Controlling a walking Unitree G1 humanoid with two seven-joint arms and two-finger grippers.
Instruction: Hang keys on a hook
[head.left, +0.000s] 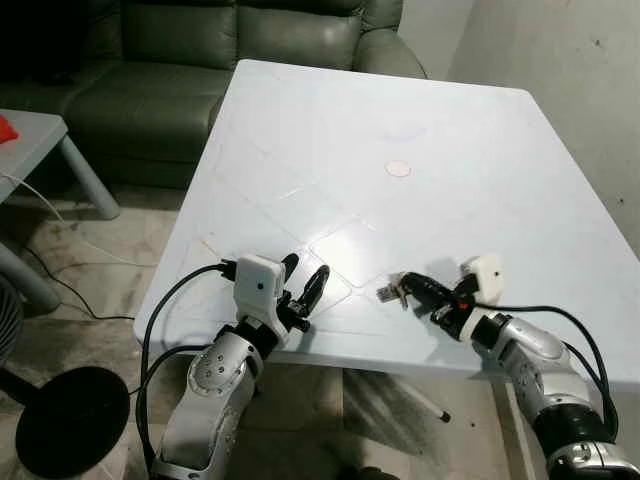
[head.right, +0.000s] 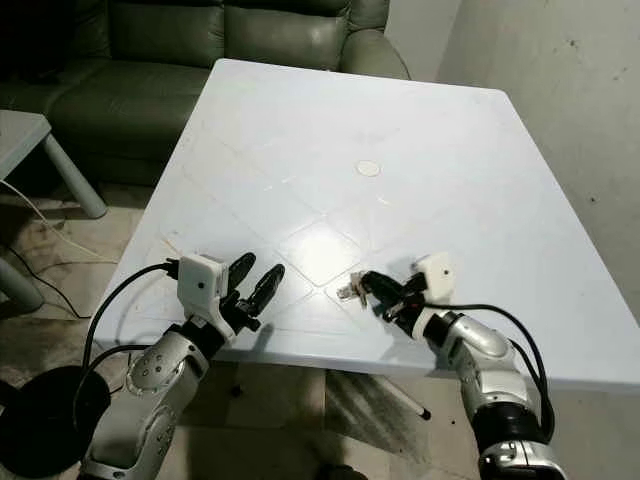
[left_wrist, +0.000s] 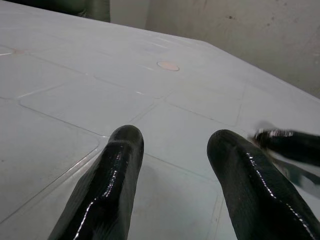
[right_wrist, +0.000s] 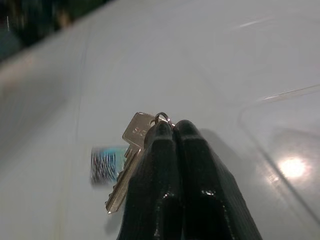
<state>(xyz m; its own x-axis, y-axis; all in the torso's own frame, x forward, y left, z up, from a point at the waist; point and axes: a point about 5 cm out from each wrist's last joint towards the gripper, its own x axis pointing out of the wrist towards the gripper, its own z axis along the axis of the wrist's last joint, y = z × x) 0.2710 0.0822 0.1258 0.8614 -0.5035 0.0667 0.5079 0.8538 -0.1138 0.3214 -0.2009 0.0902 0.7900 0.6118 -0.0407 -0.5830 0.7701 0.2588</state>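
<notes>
Keys (right_wrist: 131, 152) pinched by the ring, near the table (head.left: 430, 120) front edge.
Right gripper (head.left: 409, 284) pressed together on them, ready for carrying to a hook; left gripper (head.left: 304, 284) spread, idle at the front edge.

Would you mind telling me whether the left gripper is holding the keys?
No, the left gripper is open and empty over the table; the keys are pinched in the right gripper.

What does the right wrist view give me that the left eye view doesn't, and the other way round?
Right wrist view: the right gripper pinched shut on the keys, a brass key with its small ring at the fingertips and a blurred blue tag beside it.

Left eye view: the left gripper open over the near table edge, the round mark mid-table, the green sofa and the grey side table.

Both: the white table and the held keys.
</notes>
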